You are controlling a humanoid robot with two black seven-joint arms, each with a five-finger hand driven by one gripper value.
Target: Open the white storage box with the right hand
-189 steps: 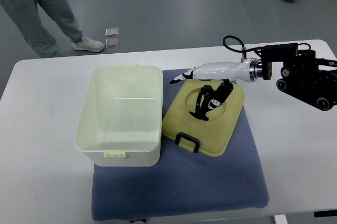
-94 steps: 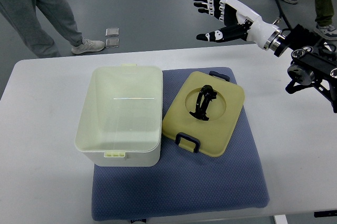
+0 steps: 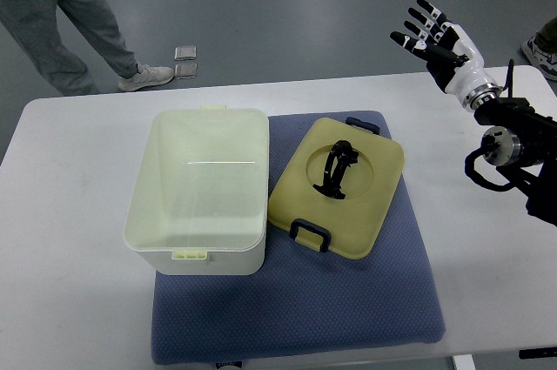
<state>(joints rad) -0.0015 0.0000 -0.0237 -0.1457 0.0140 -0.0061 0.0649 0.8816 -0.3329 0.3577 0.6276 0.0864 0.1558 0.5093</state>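
Storage box [image 3: 197,191] open, lid [image 3: 338,189] lying beside it on mat [image 3: 296,309]; right hand [image 3: 439,43] raised, fingers spread, empty.

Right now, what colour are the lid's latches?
Black: both latches and the centre handle, on the pale yellow lid. The top view shows it.

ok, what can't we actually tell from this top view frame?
- Left arm: not in the top view at all.
- Underside of the pale yellow lid, lying on the blue mat: hidden by the lid itself.
- Far outer wall of the open white storage box: hidden by the box itself.
- Person at top left: cut off by the frame edge, only legs and a shoe show.
- Right hand, raised with fingers spread: palm side faces away.
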